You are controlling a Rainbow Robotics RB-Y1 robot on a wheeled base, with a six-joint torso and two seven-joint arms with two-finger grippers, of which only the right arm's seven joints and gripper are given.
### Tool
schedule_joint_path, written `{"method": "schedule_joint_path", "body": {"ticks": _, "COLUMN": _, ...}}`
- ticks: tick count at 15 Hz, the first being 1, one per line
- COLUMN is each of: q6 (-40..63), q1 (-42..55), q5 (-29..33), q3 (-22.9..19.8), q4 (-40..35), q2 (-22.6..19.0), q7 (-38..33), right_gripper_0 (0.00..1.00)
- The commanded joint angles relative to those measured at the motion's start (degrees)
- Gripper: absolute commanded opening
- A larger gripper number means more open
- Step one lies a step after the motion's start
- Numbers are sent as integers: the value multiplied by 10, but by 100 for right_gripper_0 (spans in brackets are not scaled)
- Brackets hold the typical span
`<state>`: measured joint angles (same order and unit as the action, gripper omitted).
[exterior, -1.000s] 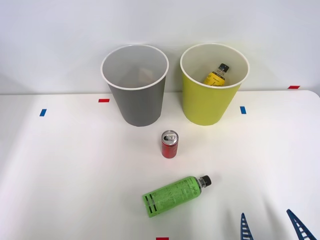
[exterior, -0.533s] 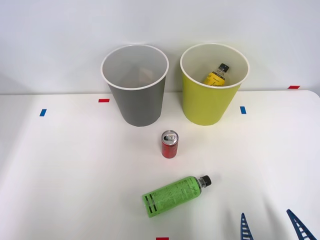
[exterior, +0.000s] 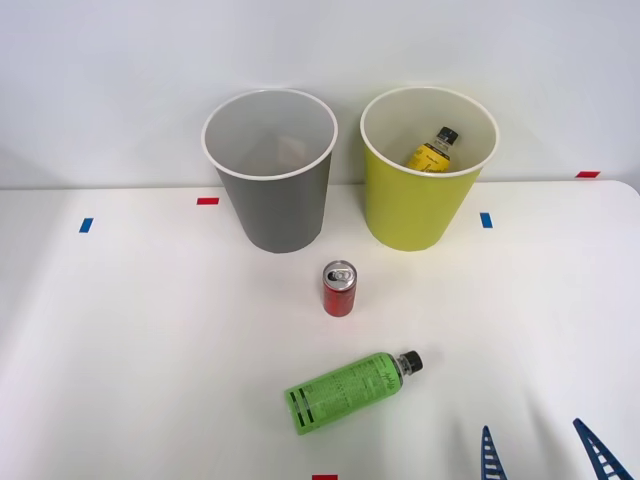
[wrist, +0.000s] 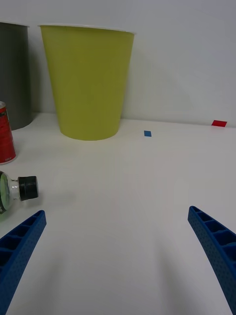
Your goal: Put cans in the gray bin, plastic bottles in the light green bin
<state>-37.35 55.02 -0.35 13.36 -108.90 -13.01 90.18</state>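
Right gripper [exterior: 545, 452]: fingers spread, empty, low over my table [exterior: 120, 350] | green-label bottle [exterior: 350, 392]: lying flat to my gripper's left, black cap nearest it, long axis slanting away leftward | can [exterior: 339, 288]: upright, beyond the bottle.

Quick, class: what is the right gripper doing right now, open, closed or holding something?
Right gripper: jaws open, holding nothing, low over the table beside the green bottle.
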Motion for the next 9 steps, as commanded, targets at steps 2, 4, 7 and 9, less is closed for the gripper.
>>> {"method": "schedule_joint_path", "body": {"ticks": 2, "q6": 0, "q1": 0, "q5": 0, "q3": 0, "q4": 0, "q2": 0, "q7": 0, "right_gripper_0": 100}}
{"method": "schedule_joint_path", "body": {"ticks": 4, "q6": 0, "q1": 0, "q5": 0, "q3": 0, "q4": 0, "q2": 0, "q7": 0, "right_gripper_0": 100}}
{"method": "schedule_joint_path", "body": {"ticks": 7, "q6": 0, "q1": 0, "q5": 0, "q3": 0, "q4": 0, "q2": 0, "q7": 0, "right_gripper_0": 100}}
{"method": "schedule_joint_path", "body": {"ticks": 9, "q6": 0, "q1": 0, "q5": 0, "q3": 0, "q4": 0, "q2": 0, "q7": 0, "right_gripper_0": 100}}
